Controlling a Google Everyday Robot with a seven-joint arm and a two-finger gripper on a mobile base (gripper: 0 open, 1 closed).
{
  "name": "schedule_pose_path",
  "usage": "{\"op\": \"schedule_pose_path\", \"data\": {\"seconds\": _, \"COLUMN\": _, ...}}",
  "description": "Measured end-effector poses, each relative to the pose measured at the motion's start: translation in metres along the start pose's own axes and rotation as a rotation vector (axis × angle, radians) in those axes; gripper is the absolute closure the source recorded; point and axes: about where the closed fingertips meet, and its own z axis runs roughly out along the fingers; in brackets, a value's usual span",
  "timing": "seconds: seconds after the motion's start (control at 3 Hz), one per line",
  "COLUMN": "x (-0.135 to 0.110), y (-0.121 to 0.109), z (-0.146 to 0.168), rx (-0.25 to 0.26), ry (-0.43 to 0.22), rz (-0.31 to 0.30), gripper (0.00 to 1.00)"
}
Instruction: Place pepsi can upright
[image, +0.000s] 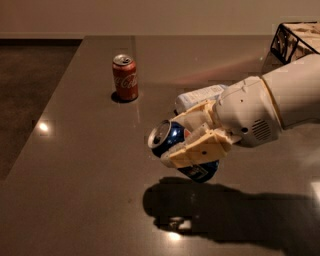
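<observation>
**A:** Where is the pepsi can (172, 134)?

**B:** In the air. The gripper (176, 145) has its two cream fingers (200, 147) closed across the can's blue wall, one above and one below. The can is tipped nearly on its side, with the silver top facing left. Its shadow falls on the tabletop (75, 160) below, apart from the can, so nothing is touching down.

**A:** How will it handle?

**B:** I'd judge it light, with smooth, slippery aluminium walls. If it's empty the wall is thin and dents under a hard squeeze. If it's full it's stiffer and heavier. I can't tell which from here.

**A:** Is that a good place to hold it?

**B:** Yes, I think so. The fingers sit around mid-body, on opposite sides of the cylinder, and both ends stay free. The round wall could twist or slide between flat pads while the wrist turns, so firm, even pressure suits it better than a crushing one.

**A:** What does standing it up call for?

**B:** Probably rotating the wrist until the silver top points up, then lowering the base flat before letting go. A can released tilted would likely topple and roll.

**A:** Is anything in the way?

**B:** The red cola can (125, 77) stands upright well apart, far left. A pale object (200, 95) lies just behind the gripper, partly hidden.
</observation>
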Motion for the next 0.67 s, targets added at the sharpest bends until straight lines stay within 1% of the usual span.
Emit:
{"op": "schedule_pose_path", "data": {"seconds": 0.33, "x": -0.002, "y": -0.013, "z": -0.013, "rx": 0.081, "ry": -0.141, "rz": 0.009, "gripper": 1.0}}
{"op": "schedule_pose_path", "data": {"seconds": 0.67, "x": 0.005, "y": -0.026, "z": -0.017, "rx": 0.153, "ry": -0.269, "rz": 0.03, "gripper": 1.0}}
